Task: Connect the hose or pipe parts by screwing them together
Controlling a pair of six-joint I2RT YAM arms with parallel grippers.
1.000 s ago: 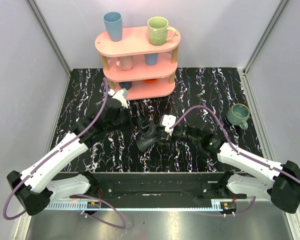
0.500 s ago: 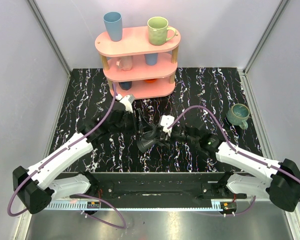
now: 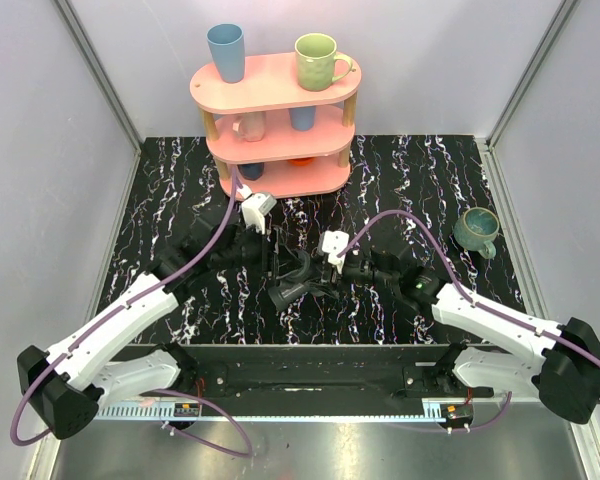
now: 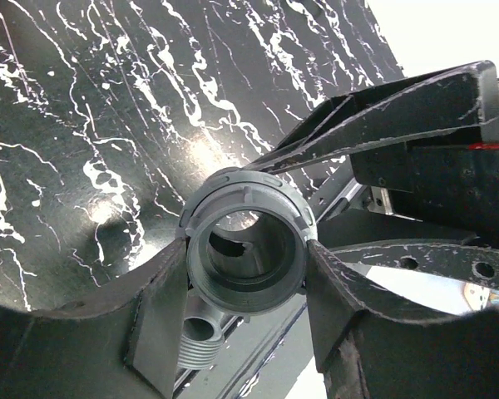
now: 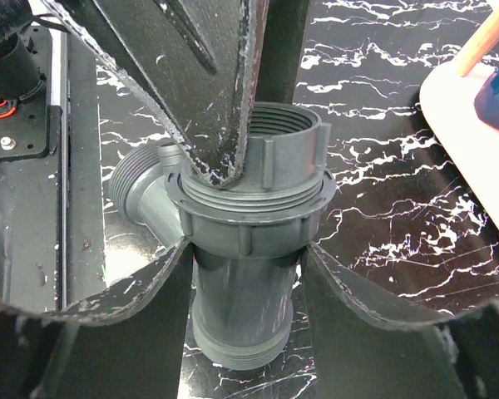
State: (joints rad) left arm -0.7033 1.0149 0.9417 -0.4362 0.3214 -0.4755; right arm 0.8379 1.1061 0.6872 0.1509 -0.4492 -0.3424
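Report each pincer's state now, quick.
Left pincer: shut on the ring nut.
Right pincer: shut on the pipe body.

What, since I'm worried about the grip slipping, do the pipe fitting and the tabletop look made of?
The pipe fitting looks like dark grey moulded plastic, matte with a faint sheen: crisp moulded threads and ribs on its collar. The tabletop is glossy black with white veins and shows a light glare. It has a marble look, possibly stone or a printed laminate.
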